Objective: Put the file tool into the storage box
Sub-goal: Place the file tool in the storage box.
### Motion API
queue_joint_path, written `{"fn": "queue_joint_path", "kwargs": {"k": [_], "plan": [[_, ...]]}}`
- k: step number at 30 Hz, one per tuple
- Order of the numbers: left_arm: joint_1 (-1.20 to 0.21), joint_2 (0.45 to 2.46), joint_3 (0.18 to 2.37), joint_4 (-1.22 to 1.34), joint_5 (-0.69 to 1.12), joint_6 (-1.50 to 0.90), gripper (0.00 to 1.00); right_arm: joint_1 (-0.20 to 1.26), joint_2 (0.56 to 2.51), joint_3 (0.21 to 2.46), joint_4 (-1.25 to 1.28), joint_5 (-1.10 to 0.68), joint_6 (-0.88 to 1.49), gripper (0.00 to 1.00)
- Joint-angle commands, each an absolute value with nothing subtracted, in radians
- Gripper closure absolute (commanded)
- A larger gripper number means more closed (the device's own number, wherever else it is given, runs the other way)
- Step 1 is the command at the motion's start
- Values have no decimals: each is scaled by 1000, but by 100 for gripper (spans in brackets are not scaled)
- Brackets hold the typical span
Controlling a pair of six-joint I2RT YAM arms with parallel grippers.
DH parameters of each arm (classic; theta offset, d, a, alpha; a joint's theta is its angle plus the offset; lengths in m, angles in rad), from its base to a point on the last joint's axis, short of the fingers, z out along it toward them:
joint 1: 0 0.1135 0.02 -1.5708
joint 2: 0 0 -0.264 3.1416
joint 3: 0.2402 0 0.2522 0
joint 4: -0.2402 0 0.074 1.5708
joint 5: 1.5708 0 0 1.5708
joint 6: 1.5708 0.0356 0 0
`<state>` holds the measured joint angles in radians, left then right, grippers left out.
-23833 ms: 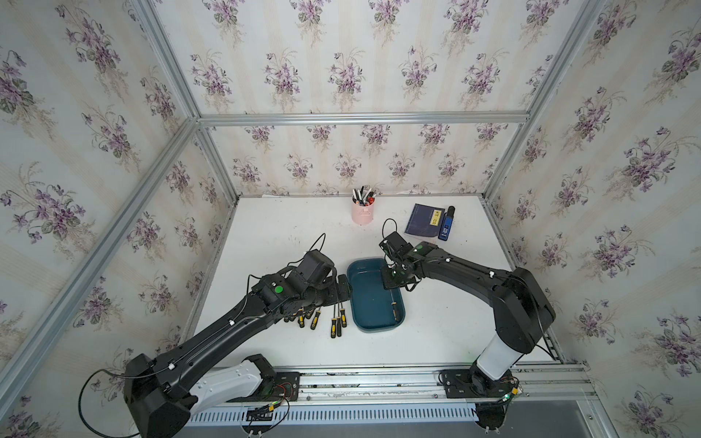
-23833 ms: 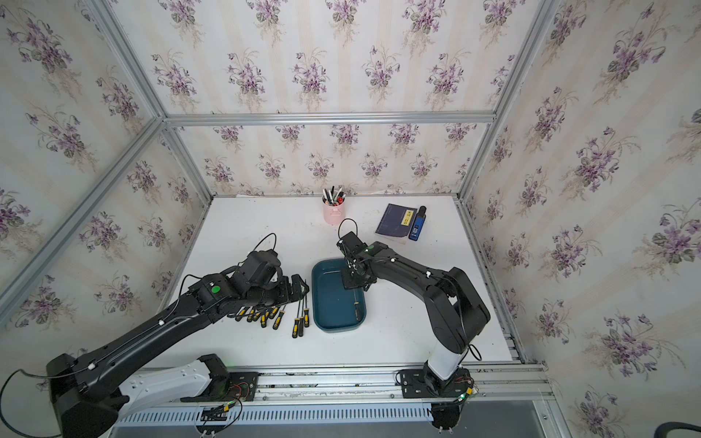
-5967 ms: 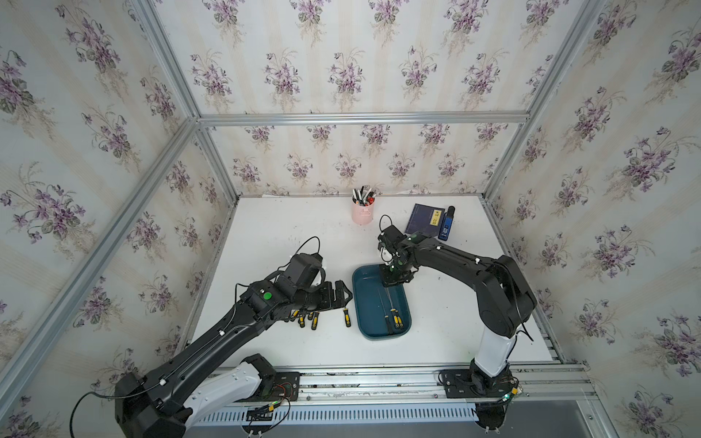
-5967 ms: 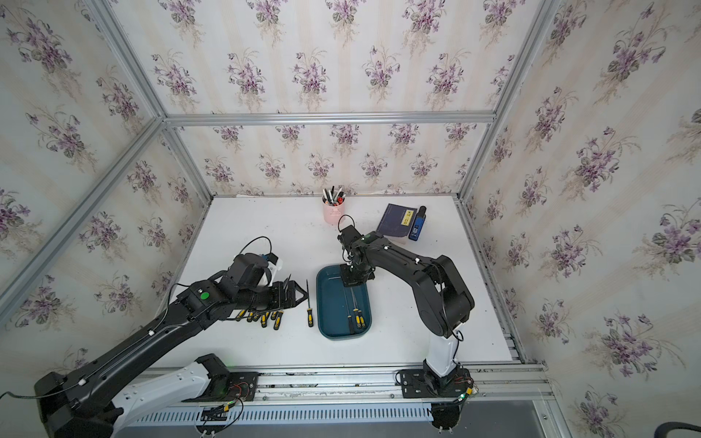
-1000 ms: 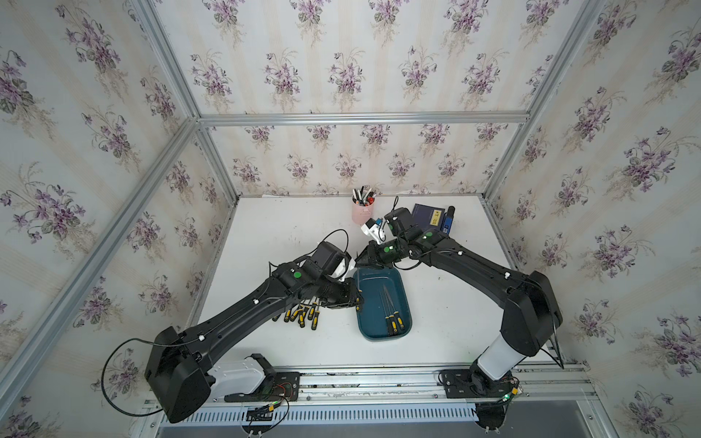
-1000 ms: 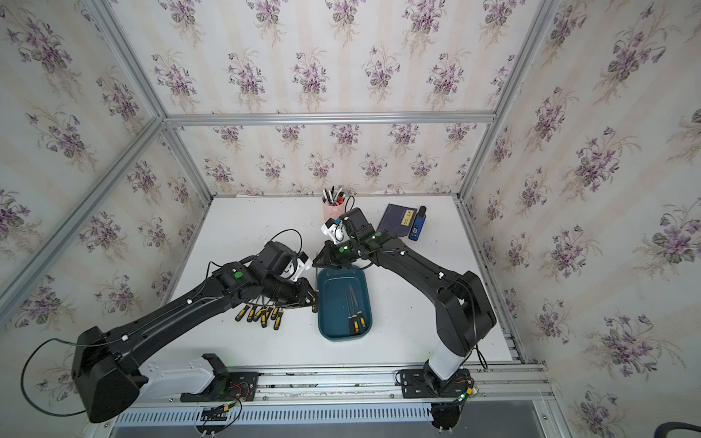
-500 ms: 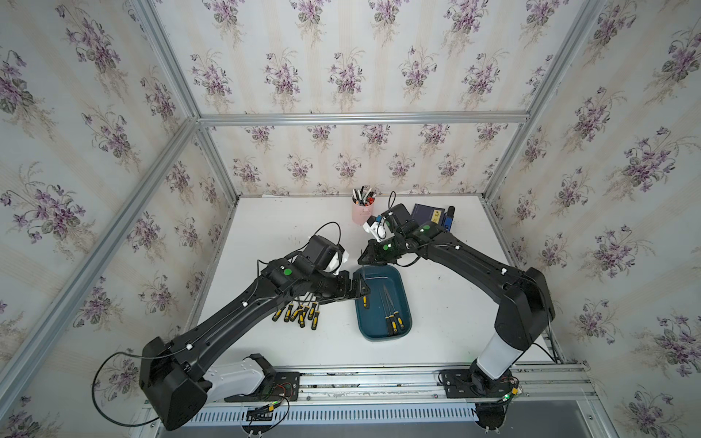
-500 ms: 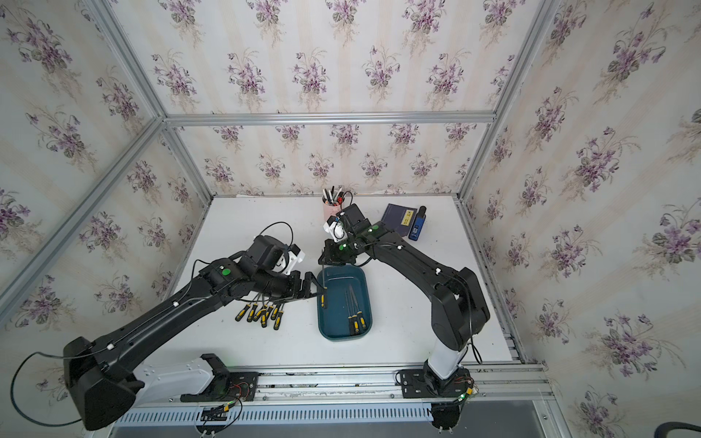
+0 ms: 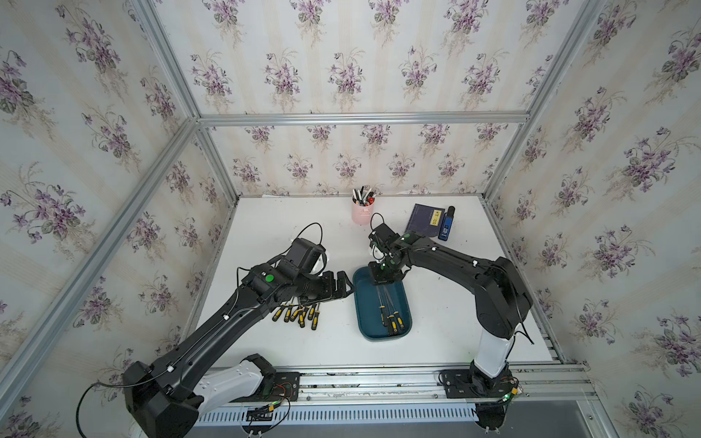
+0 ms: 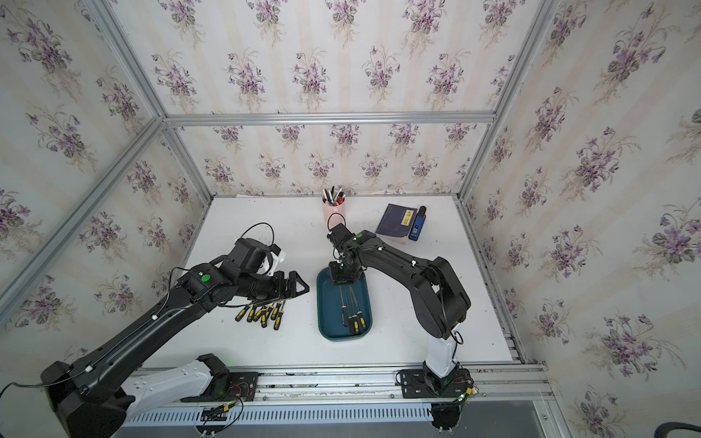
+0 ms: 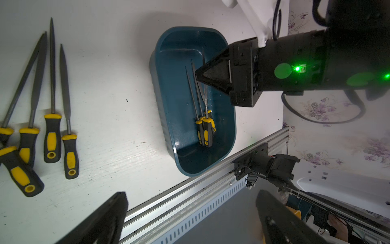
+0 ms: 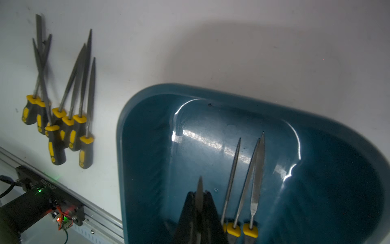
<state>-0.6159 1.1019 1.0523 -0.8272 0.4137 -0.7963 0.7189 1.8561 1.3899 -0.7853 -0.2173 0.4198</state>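
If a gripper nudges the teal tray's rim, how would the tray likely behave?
It probably slides rather than tips: the tray is shallow and wide-bottomed on a smooth white table. It is likely light, being thin glossy plastic holding only a few slim files, which may rattle or shift loosely.

- My left gripper (image 9: 343,284) has let go, jaws now spread wide, and pulled back from the storage box (image 9: 403,326) toward the loose files (image 9: 299,313).
- My right gripper (image 12: 199,202) now hangs over the box's far end, clamped on a file (image 12: 199,194).
- The loose pile has shrunk; three files (image 10: 352,314) now lie in the box.
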Motion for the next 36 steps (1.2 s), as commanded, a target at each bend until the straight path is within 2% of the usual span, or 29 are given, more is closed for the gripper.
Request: {"fn": "queue_joint_path", "kwargs": {"k": [1,28,36], "plan": [[-615,1097,1039,-821,397,-805,0,722,1861,1365,-761,-199,434,100],[-594,1080,945,-807,384,-807,0,747,1933,1276,-672,-202,471,100],[-582,1071,913,-807,377,-814,0,747,1919,1285,-685,-184,469,77]]}}
